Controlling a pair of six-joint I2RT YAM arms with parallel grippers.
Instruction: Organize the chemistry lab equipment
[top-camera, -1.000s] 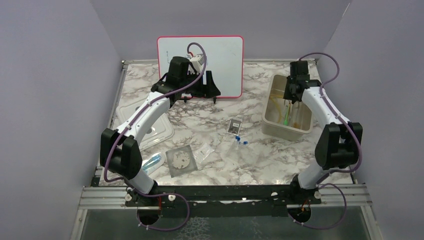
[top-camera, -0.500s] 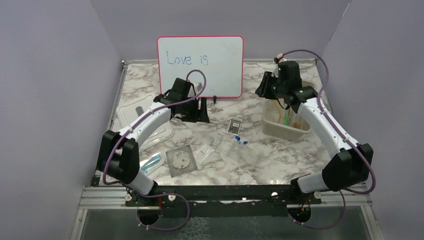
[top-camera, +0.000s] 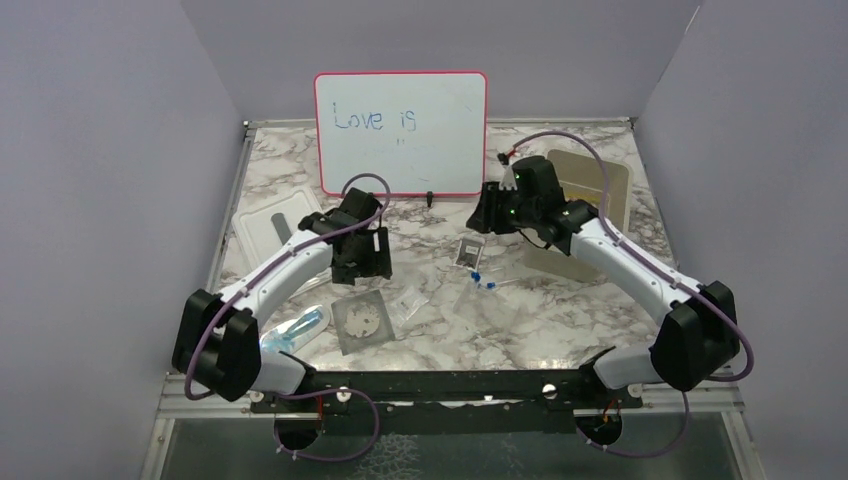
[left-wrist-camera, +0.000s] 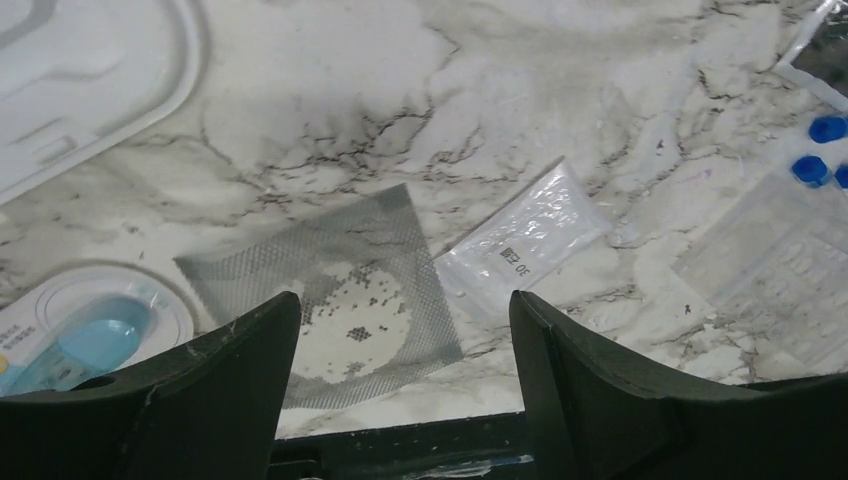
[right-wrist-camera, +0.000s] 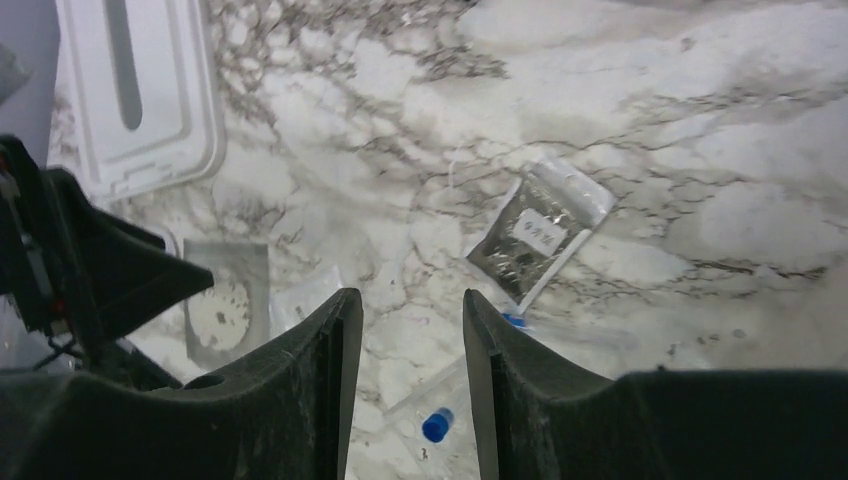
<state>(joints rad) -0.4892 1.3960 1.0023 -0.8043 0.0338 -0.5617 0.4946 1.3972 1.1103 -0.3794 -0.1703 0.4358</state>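
Left fingers (left-wrist-camera: 240, 370) wide, empty, hovering over grey mesh mat (left-wrist-camera: 330, 290) flat on worktop (left-wrist-camera: 400, 90); clear packet (left-wrist-camera: 520, 245) just beside. Mat likely light, thin, springy: pinch corner, not middle. Right fingers (right-wrist-camera: 300, 400) narrowly apart, empty, above dark packet (right-wrist-camera: 535, 235); probably slippery, limp, grab by edge.

White arm shells (top-camera: 290, 262), black joint housings (top-camera: 215, 340), looping purple cables (top-camera: 556, 133); matte black scuffed fingers (left-wrist-camera: 230, 390) on left gripper (left-wrist-camera: 400, 300), right gripper (right-wrist-camera: 407, 295).
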